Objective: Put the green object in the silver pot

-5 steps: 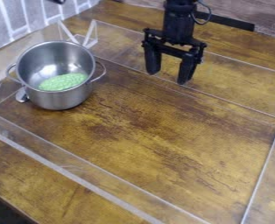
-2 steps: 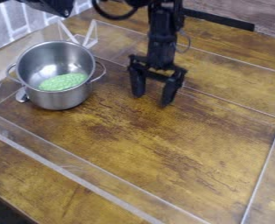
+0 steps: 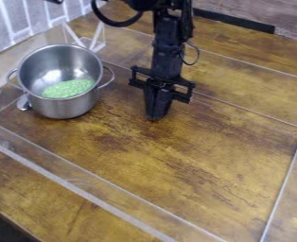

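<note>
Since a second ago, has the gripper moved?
Yes. The gripper has come down and toward the silver pot, its jaws now shut. The pot and the green object inside it are unmoved.

Shiny steel silver pot (image 3: 61,80) – worn, matt wood table (image 3: 177,161).

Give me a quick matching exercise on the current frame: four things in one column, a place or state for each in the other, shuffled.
Things:
1. green object
2. silver pot
3. gripper
4. table

Places or states:
A. shut, pointing down at the wood right of the pot
B. lying inside the pot
C. brown wood
D. standing at the left of the table

Pairs: 1-B, 2-D, 3-A, 4-C
</note>
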Controlling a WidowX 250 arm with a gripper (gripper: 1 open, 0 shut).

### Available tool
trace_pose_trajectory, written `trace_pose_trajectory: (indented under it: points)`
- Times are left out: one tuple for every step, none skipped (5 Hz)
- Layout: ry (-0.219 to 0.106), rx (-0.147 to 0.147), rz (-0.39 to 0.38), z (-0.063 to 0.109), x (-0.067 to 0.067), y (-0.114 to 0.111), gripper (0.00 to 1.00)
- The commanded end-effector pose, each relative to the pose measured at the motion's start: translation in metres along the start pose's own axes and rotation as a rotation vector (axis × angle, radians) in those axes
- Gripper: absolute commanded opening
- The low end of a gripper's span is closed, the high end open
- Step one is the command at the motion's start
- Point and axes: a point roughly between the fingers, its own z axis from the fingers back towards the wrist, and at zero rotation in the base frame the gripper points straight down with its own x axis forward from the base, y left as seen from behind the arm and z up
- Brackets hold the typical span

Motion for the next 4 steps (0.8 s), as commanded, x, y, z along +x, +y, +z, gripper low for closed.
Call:
trace_pose_trajectory:
  points:
    - [-0.13,0.012,-0.011,0.063,-0.01,0.012,0.0]
    - [-0.186,0.027,-0.024,0.094,-0.021,0.022,0.0]
    - [-0.262,0.049,0.03,0.142,-0.039,0.023,0.0]
    - [-0.319,0.053,0.073,0.153,-0.05,0.02,0.0]
